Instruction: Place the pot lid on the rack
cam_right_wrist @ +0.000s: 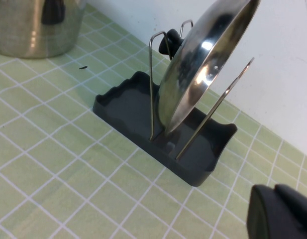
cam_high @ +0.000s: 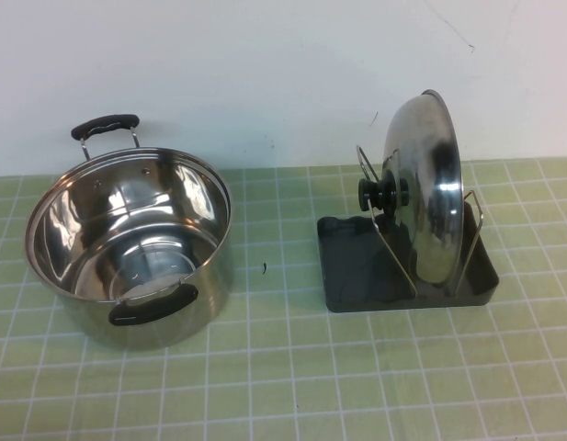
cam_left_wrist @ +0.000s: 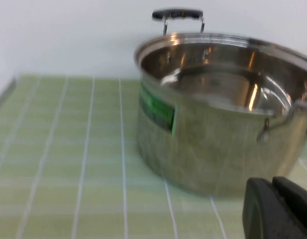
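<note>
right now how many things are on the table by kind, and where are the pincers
deep shiny steel pot with black handles: 1
round domed steel pot lid with black knob, standing on edge in the rack: 1
dark grey plastic tray rack with wire loops: 1
total: 3
left pincer beside the pot; right pincer near the rack, off the lid.

Steel pot (cam_high: 127, 248) on green tiled table (cam_high: 283, 367)
</note>
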Robot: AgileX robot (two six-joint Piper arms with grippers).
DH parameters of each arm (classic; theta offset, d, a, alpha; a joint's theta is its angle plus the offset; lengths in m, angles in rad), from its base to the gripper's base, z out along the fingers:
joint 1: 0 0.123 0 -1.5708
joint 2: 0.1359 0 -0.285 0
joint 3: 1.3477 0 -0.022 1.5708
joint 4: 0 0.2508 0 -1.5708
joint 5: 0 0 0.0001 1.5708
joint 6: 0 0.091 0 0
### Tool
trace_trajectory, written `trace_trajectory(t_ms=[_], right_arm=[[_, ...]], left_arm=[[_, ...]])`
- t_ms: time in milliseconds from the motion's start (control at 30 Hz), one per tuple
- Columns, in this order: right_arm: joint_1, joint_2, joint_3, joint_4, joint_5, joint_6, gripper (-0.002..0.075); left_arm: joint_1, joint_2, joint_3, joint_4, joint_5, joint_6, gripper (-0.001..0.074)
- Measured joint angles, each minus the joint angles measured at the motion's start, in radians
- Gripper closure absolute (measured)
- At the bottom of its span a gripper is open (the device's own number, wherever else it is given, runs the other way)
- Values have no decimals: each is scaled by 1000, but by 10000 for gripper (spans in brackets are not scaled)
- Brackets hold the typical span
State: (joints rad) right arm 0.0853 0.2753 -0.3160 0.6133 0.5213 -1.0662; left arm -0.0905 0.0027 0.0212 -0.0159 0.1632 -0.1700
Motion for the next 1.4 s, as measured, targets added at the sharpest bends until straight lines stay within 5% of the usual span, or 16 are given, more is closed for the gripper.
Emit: trace_trajectory(t_ms=[167,1400], right_arm=[[0,-2,1,0,4,0,727],[0,-2,2,2,9,0,727]], left_arm=[[21,-12,-2,-61,138,5,737],[29,-16,-2,-66,144,104,737]])
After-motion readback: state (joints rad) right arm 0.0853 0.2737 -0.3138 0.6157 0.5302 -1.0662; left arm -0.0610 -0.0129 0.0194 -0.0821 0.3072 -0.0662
